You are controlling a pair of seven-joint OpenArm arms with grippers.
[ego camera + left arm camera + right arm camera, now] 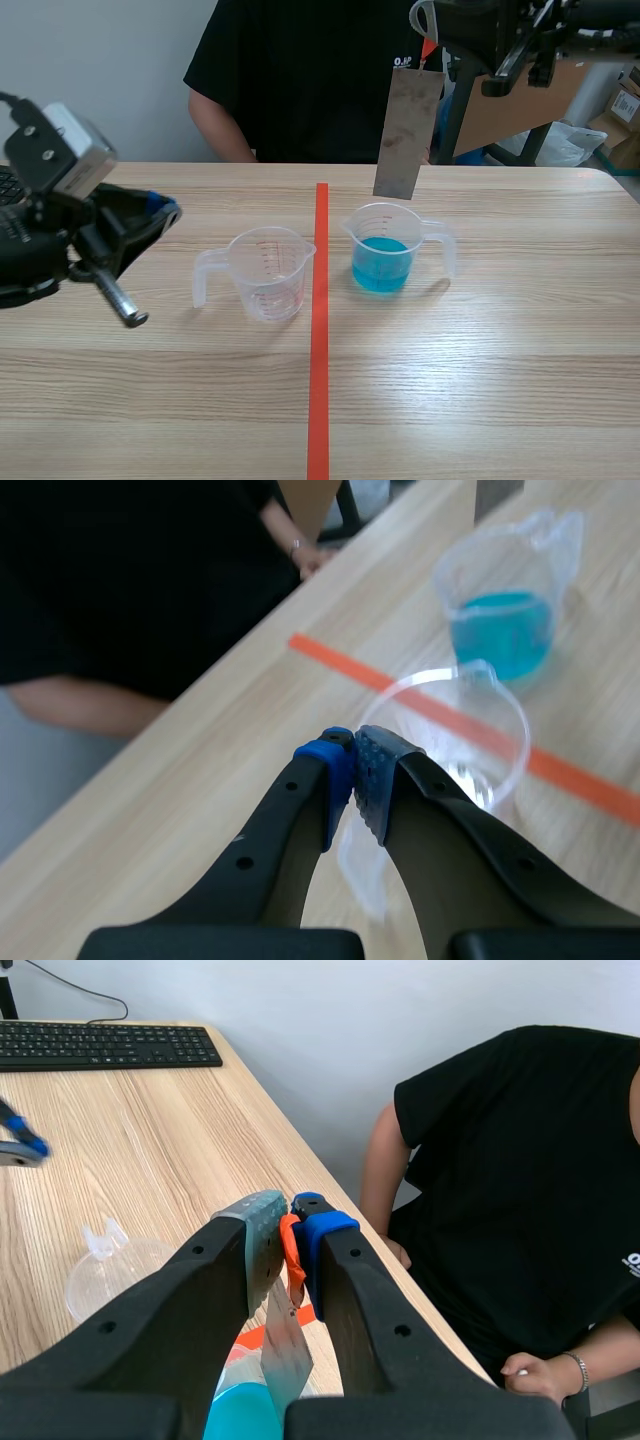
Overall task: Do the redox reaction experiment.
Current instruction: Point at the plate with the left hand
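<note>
A grey metal strip [407, 133] hangs upright over the beaker of blue liquid [383, 262], its lower end just above the rim. My right gripper [432, 45], raised at the top right, is shut on the strip's orange-tagged upper end [291, 1251]; the strip [284, 1353] drops toward the blue liquid [240, 1412]. An empty clear beaker [266, 273] stands left of the red tape line. My left gripper [168, 211] is shut on nothing, left of the empty beaker [462, 730], pads [372, 771] touching.
A person in a black shirt [300, 70] sits across the table, a hand [545, 1376] near the far edge. A keyboard [105, 1044] lies at the table's end. The red tape line [318, 340] runs down the middle.
</note>
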